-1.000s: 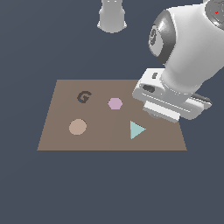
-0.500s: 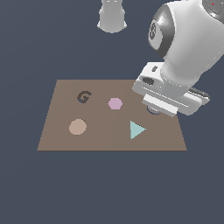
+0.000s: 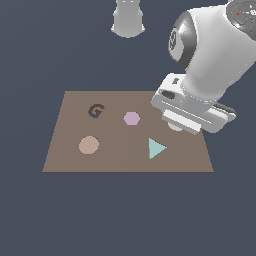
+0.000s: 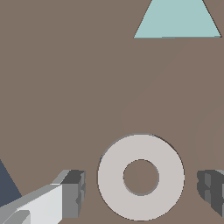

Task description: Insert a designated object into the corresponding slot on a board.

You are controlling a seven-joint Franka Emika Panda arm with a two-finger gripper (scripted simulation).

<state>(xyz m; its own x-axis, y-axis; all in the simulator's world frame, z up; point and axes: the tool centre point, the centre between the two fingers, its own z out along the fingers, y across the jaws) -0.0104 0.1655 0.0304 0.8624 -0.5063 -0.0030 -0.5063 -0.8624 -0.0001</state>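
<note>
1. Plainly, the pale grey ring (image 4: 141, 176) lies flat on the brown board (image 3: 70, 155), seemingly seated in its slot, beside the teal triangle (image 4: 177, 19).
2. The gripper (image 4: 144, 188) is spread, one finger (image 4: 72, 192) either side of the ring, touching neither.
3. Insertion looks finished; next, I'd say, lift straight up.

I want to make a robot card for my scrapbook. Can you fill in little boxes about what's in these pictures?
ring: pale grey ring lying flat on the board, between the fingers, not touched
fingers: open, one finger either side of the ring
board: brown, flat
other shapes: teal triangle, pink hexagon, tan disc, dark G recess
</note>
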